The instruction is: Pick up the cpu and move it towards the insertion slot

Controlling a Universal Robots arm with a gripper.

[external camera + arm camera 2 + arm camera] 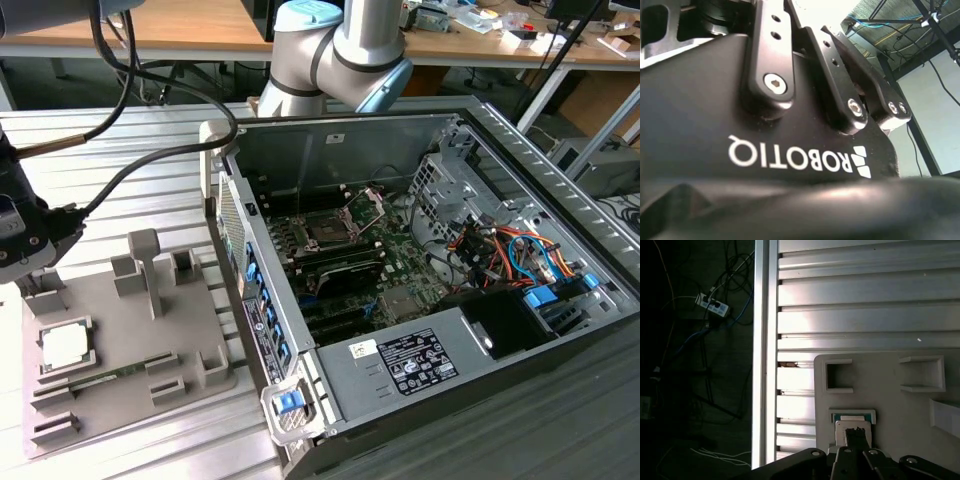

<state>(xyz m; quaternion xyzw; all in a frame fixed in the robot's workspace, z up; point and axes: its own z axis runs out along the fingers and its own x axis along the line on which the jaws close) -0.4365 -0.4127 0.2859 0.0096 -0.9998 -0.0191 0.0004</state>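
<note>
cpu (65,345) lies flat, pale top up, in a framed pocket near the corner of the grey fixture plate (190,330) at the exterior view's left. It is square with no clear long axis, its edges in line with the plate's. Not lifted.

gripper (856,436) hangs over the plate just above the cpu, apart from it in the exterior view. It is fully shut.

socket (325,232) sits inside the open computer case (400,365), with its retaining plate (365,205) tilted up, well apart to the exterior view's right. The case's side wall stands between the plate and the socket. Bare ribbed table (120,150) lies behind the plate.
</note>
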